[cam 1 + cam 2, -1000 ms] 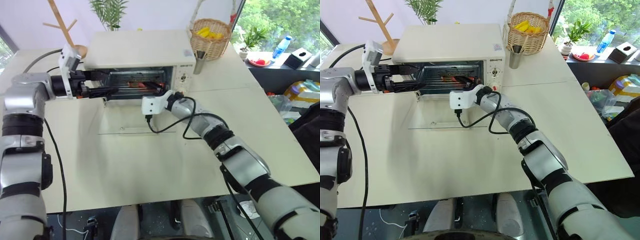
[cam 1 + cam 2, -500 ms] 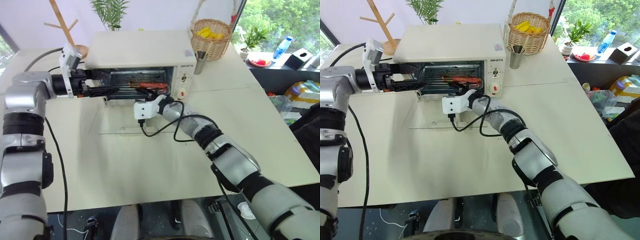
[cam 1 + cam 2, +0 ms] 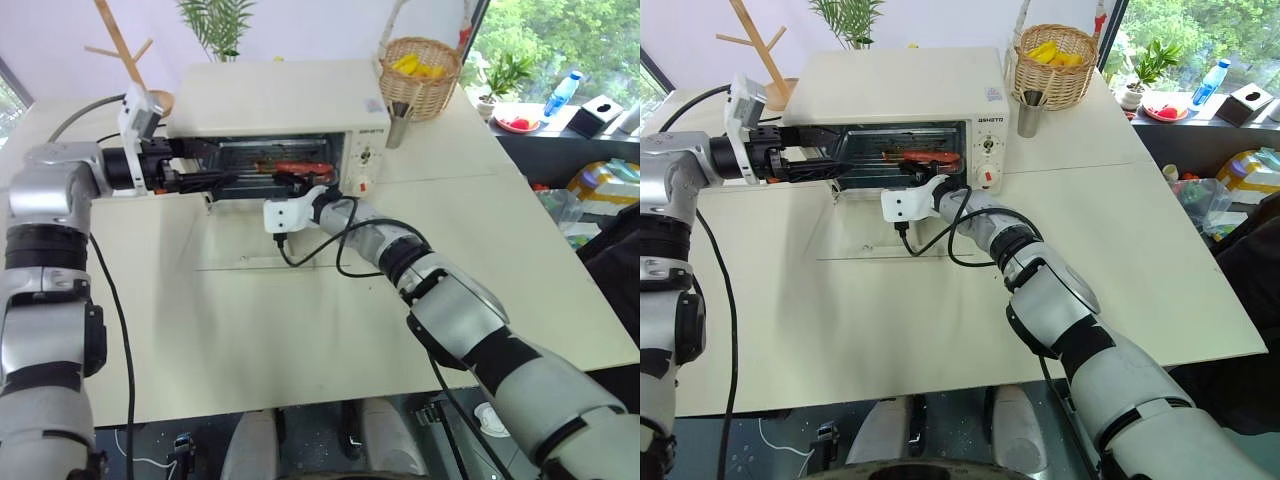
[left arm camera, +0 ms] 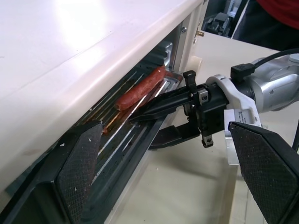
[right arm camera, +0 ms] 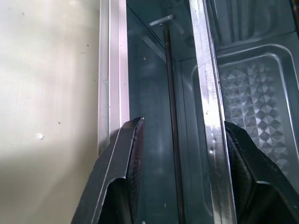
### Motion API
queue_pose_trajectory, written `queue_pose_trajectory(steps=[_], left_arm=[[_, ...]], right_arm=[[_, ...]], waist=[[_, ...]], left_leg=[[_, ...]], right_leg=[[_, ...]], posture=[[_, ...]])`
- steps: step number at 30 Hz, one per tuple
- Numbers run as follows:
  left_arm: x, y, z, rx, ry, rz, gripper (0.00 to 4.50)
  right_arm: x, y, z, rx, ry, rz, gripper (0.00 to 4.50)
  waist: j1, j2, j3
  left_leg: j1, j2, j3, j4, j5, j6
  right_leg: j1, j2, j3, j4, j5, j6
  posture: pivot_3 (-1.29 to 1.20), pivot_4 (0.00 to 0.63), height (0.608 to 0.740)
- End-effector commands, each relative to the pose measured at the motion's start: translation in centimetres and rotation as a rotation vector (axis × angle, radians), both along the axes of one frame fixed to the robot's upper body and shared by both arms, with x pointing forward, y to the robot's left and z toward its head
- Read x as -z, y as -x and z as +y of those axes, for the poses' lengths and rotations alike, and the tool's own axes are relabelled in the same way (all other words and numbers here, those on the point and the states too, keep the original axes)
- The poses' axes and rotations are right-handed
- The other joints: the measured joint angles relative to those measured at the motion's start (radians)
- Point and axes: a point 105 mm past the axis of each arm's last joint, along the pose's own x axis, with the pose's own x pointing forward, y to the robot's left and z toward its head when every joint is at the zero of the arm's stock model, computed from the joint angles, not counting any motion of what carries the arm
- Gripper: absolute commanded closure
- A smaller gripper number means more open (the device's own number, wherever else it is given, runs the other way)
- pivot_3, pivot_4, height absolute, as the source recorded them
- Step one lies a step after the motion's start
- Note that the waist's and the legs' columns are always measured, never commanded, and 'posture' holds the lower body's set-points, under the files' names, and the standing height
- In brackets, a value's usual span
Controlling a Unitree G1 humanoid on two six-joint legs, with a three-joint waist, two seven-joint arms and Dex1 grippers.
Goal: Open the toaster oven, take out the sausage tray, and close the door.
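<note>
I am looking into the toaster oven and its door is lying flat open on the tabletop in front of it, so step 1 of 3 reads as done. The sausage tray is sitting on the rack inside the oven cavity, its front rim at the oven mouth, and the red sausage is lying along it. So the tray is not out yet, and the door is waiting to be closed after that.

My right gripper is reaching into the oven mouth, at the right part of the opening. Its jaws are standing partly apart, 1 finger over the tray's front rim and 1 under it, straddling the edge. I am not seeing them pressed onto the metal, so I am judging this as lined up for the grab, not holding. Whether a pad is already touching the rim, I cannot tell.

My left gripper is hanging at the left end of the oven opening, spread wide and carrying nothing.

There is a small printed label on the oven's control panel, above the knobs, and a sticker on the oven roof near its right corner; I am not able to read either.
</note>
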Motion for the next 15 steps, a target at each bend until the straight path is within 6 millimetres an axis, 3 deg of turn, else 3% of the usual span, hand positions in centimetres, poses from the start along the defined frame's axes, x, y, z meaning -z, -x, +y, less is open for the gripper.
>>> queue_pose_trajectory(steps=[1,5,6,10,15], left_arm=[[-1.71,0.41,0.22,0.006,0.002,-0.062,0.00],[-1.67,0.38,0.26,0.005,-0.001,-0.061,0.00],[-1.63,0.38,0.25,0.005,-0.003,-0.061,0.00],[-1.57,0.36,0.14,0.008,-0.002,-0.061,0.00],[-1.52,0.29,-0.02,0.012,0.000,-0.059,0.00]], right_arm=[[-2.52,0.07,1.02,-0.033,-0.027,-0.068,2.36],[-2.83,0.26,1.32,-0.051,-0.035,-0.071,2.36],[-2.84,0.31,1.39,-0.055,-0.035,-0.072,2.89],[-2.88,0.33,1.47,-0.055,-0.038,-0.074,4.29],[-2.88,0.31,1.37,-0.055,-0.035,-0.082,4.40]], waist=[[0.000,0.000,0.000],[0.000,0.000,0.000],[0.000,0.000,0.000],[-0.002,0.000,0.000],[-0.003,0.000,0.000]], left_leg=[[0.000,0.000,0.000,0.000,0.000,0.000],[0.000,0.000,0.000,0.000,0.000,0.000],[0.000,0.000,0.000,0.000,0.000,0.000],[0.000,0.000,0.001,0.000,0.000,0.000],[0.000,0.000,0.001,-0.001,0.000,0.000]], right_leg=[[0.000,0.000,0.000,0.000,0.000,0.000],[0.000,0.000,0.000,0.000,0.000,0.000],[0.000,0.000,0.000,0.000,0.000,0.000],[-0.001,0.000,0.001,0.000,0.000,0.000],[-0.001,0.001,0.002,0.000,0.000,0.000]], posture=[[0.00,0.150,0.734],[0.00,0.150,0.734],[0.00,0.150,0.734],[0.00,0.150,0.734],[0.00,0.150,0.734]])
